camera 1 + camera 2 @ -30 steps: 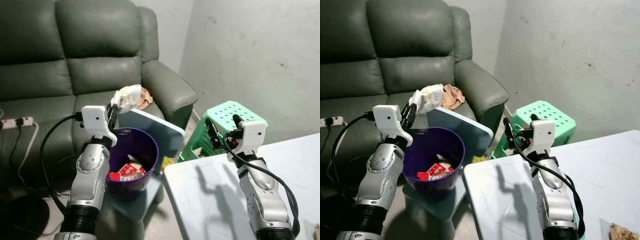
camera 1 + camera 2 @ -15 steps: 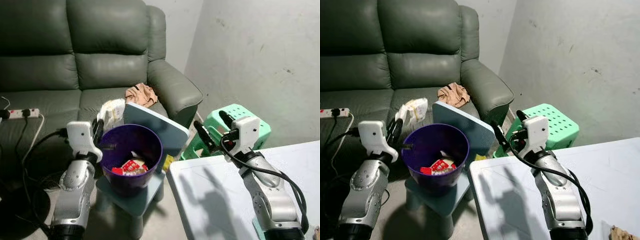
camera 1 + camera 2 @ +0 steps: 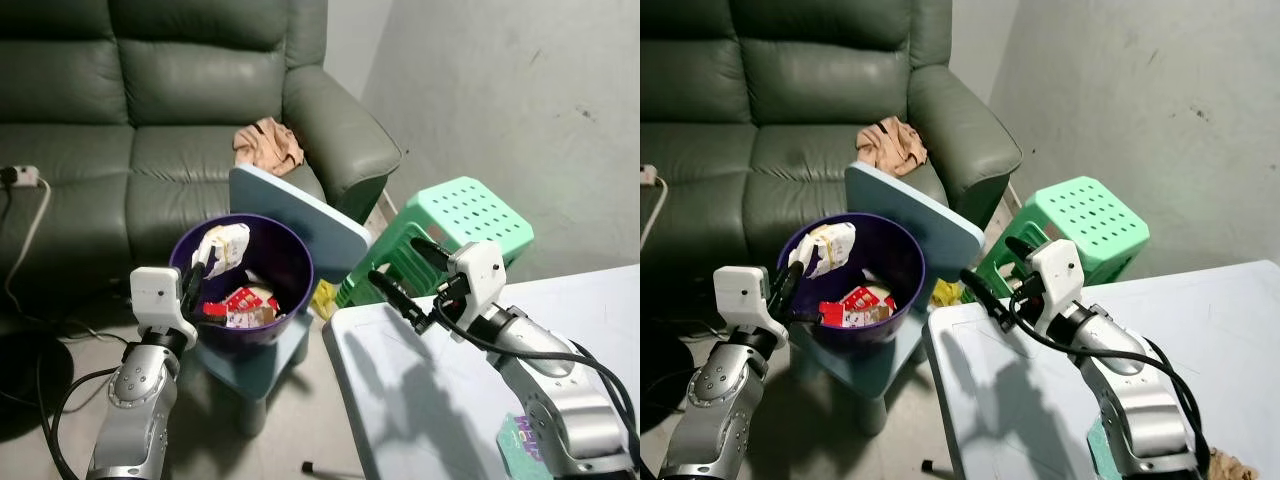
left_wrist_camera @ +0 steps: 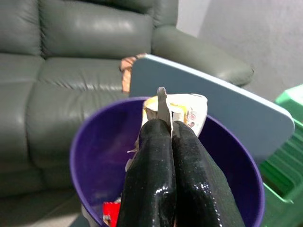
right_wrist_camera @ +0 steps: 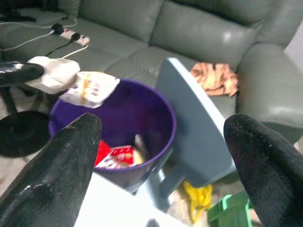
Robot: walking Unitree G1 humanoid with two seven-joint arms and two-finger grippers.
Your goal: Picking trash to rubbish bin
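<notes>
A purple rubbish bin [image 3: 296,262] stands on a small grey-blue stool, with red and white wrappers [image 3: 240,305] lying inside. My left gripper [image 3: 197,277] is at the bin's near rim, shut on a crumpled white and yellow wrapper [image 3: 224,245] held over the bin's mouth. The left wrist view shows the wrapper [image 4: 176,109] pinched between the closed black fingers [image 4: 154,175] above the bin [image 4: 94,156]. My right gripper [image 3: 408,276] hovers open over the corner of the white table [image 3: 440,400], right of the bin, with nothing in it.
A grey-green sofa [image 3: 150,110] stands behind the bin with a beige cloth [image 3: 266,146] on its seat. A grey-blue board [image 3: 300,215] leans behind the bin. A green plastic stool [image 3: 460,215] stands by the wall. Yellow trash [image 3: 322,297] lies on the floor.
The camera has tilted down and shifted. My left gripper has come down with the wrapper from above the sofa seat to the bin's mouth. The right gripper has lowered toward the table corner.
</notes>
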